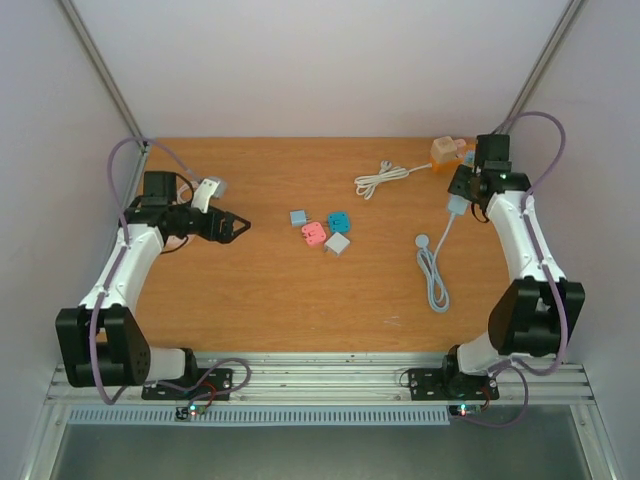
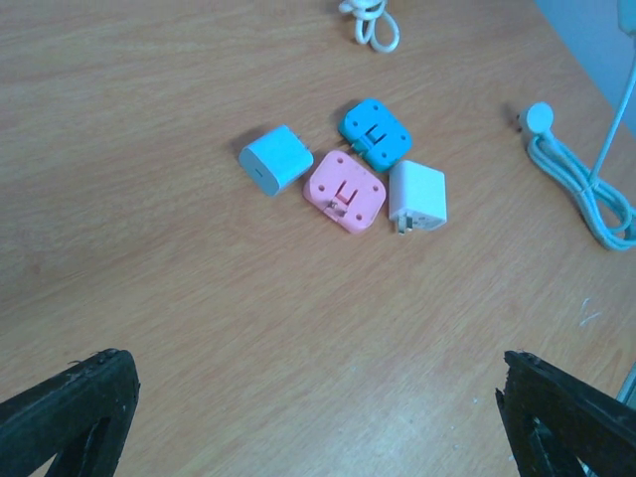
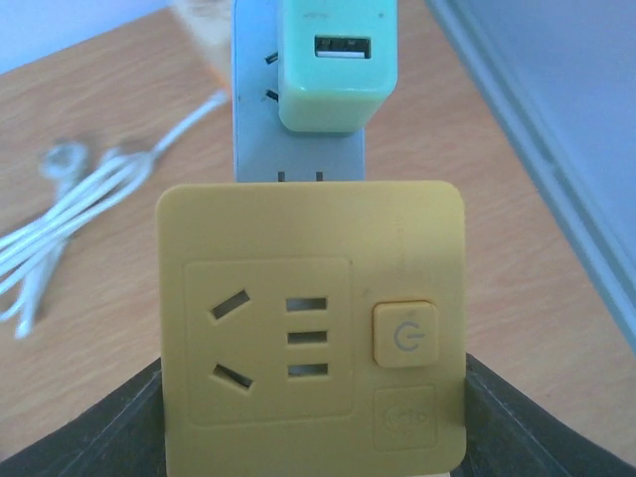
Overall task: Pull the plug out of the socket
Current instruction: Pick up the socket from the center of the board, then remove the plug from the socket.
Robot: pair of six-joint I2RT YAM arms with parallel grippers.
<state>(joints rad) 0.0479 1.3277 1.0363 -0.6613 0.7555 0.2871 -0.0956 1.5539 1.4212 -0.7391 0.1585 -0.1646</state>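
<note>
In the right wrist view a yellow socket block point(image 3: 313, 328) with a power button fills the space between my right gripper's dark fingers point(image 3: 89, 427), which press on both its sides. Behind it stands a grey socket strip point(image 3: 298, 149) with a pale green USB plug point(image 3: 336, 65) seated in it. In the top view my right gripper point(image 1: 463, 180) is at the far right of the table, and the green plug point(image 1: 468, 158) shows just beyond it. My left gripper point(image 1: 236, 228) is open and empty over the left part of the table, with bare wood between its fingers point(image 2: 70, 412).
An orange socket strip with a pale cube point(image 1: 446, 150) on it lies at the back right. A white coiled cable point(image 1: 378, 180) and a light blue cable point(image 1: 433, 270) lie on the table. In the middle lie a light blue adapter point(image 2: 273, 159), a pink one point(image 2: 345, 191), a blue one point(image 2: 375, 131) and a white one point(image 2: 417, 196).
</note>
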